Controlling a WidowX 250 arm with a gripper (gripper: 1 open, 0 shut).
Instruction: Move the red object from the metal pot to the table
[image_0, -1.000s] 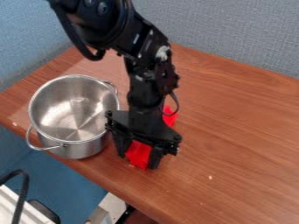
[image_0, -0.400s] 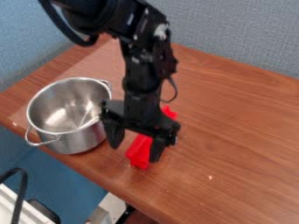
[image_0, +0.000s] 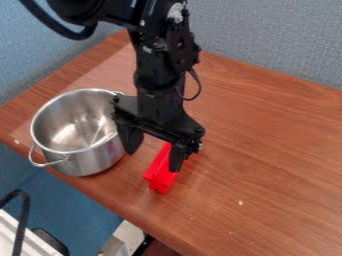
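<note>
The red object (image_0: 163, 169), a bright elongated block, lies on the wooden table (image_0: 267, 150) just right of the metal pot (image_0: 78, 132). The shiny pot stands at the table's left front with nothing inside it. My gripper (image_0: 156, 146) hangs open just above the block's far end. Its black fingers (image_0: 132, 140) are spread apart and nothing is held between them. The black arm rises from it toward the top of the view.
The table's front edge runs diagonally close below the block. A blue wall stands behind the table. Bare wood stretches to the right of the arm.
The gripper opened, let go of the red block and rose a little. The block now rests on the table beside the pot.
</note>
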